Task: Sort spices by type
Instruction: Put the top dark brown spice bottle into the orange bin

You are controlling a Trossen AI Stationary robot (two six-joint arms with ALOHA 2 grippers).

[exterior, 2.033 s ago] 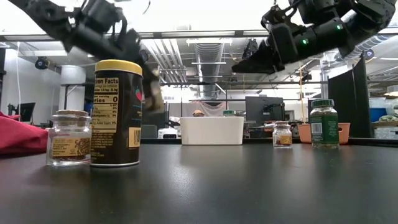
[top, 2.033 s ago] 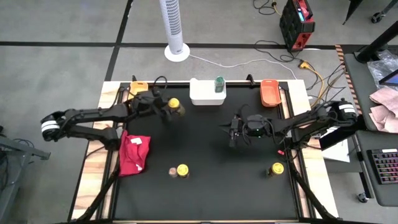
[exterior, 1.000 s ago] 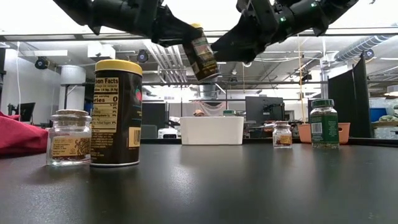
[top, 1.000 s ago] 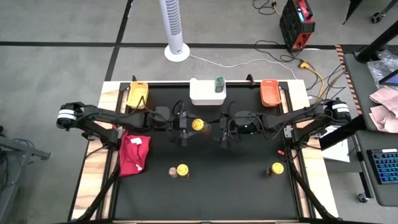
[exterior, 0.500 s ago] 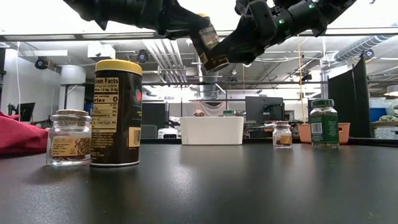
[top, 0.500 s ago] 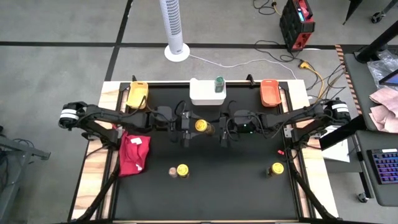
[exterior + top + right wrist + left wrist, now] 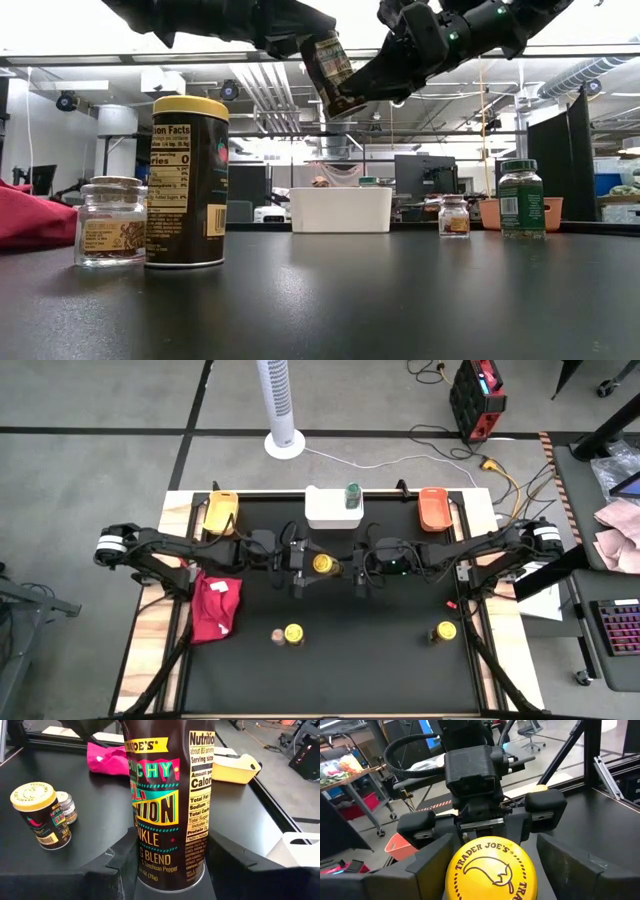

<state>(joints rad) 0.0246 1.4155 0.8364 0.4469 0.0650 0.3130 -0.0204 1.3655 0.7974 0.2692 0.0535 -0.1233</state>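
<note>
A dark spice jar with a yellow lid (image 7: 322, 563) hangs high over the middle of the table between my two grippers. It also shows in the low view (image 7: 330, 68). My left gripper (image 7: 303, 566) is shut on its lid end. My right gripper (image 7: 356, 571) faces it from the right, with its fingers around the jar's base end. Another yellow-lidded jar (image 7: 293, 633) and a small glass jar (image 7: 277, 635) stand on their bases near the front. One more jar (image 7: 444, 631) stands at the front right. A green-lidded jar (image 7: 352, 494) stands in the white tray (image 7: 325, 510). My left gripper pinches the jar's yellow lid (image 7: 492, 870) between its two fingers (image 7: 427, 865), coming about level from the table's left. The jar is clear of the table and tilted, with the lid toward the left arm. My right gripper has the jar's base end (image 7: 170, 870) between its two fingers (image 7: 120, 862), which lie against both sides of the body. It comes from the table's right, slanting down. The fingers lie along the jar.
A yellow tray (image 7: 221, 507) and an orange tray (image 7: 433, 508) sit at the far corners, with the white tray between them. A red cloth (image 7: 217, 605) lies at the left. The black tabletop between the front jars is bare.
My left gripper has carried the jar a little toward the right gripper and slightly upward. The jar's base end has moved in between the right gripper's fingers, and the jar stays tilted and clear of the table.
</note>
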